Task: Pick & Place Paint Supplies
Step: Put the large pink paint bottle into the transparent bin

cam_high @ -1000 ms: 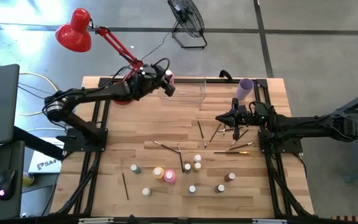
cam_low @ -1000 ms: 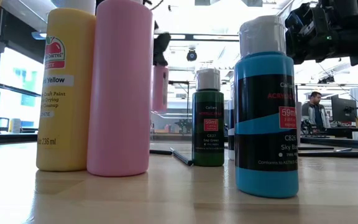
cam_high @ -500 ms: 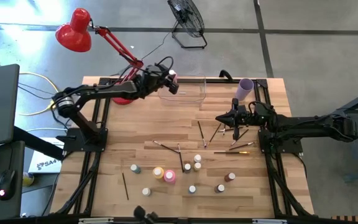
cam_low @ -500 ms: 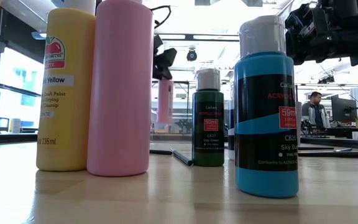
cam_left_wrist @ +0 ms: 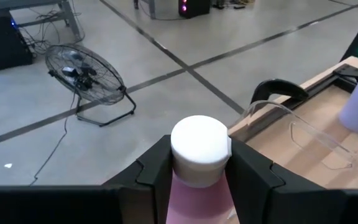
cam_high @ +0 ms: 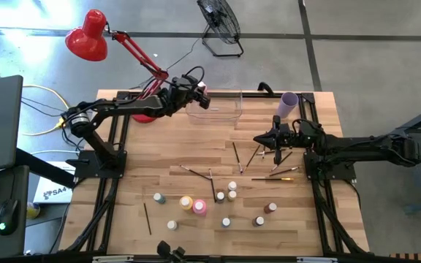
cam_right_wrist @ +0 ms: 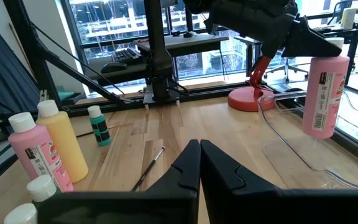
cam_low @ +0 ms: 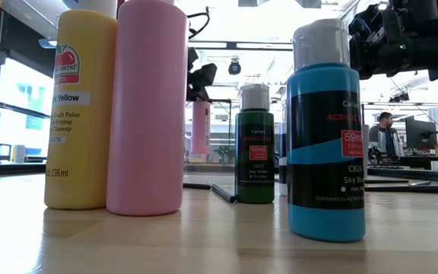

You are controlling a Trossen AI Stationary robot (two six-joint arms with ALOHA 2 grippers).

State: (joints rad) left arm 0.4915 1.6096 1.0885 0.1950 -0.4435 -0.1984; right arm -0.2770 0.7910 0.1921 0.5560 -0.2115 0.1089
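Over the far-left corner of the clear plastic rectangular bin (cam_high: 216, 107), the left gripper (cam_high: 198, 96) is holding a tall pink paint bottle with a white cap (cam_right_wrist: 322, 93), fingers (cam_left_wrist: 157, 176) partly closed and clamping its neck just under the cap. Bottle is hanging upright, long axis vertical, base above the bin rim in the right wrist view; whether it is fully inside the bin's outline I cannot tell. Judging the next move as straight down, so the far and left walls are the edges to watch. Bin interior is looking open; lilac cup (cam_high: 289, 104) is sitting well apart at the far right. Right gripper (cam_high: 259, 139) is waiting mid-bench with fingers fully closed on nothing, thin dark-and-wood paintbrushes (cam_high: 237, 157) lying just beside it. Remaining bottles, including the yellow and pink pair (cam_high: 193, 205), are standing near the front edge of the wooden bench (cam_high: 123, 186), nearer the right arm than the left.
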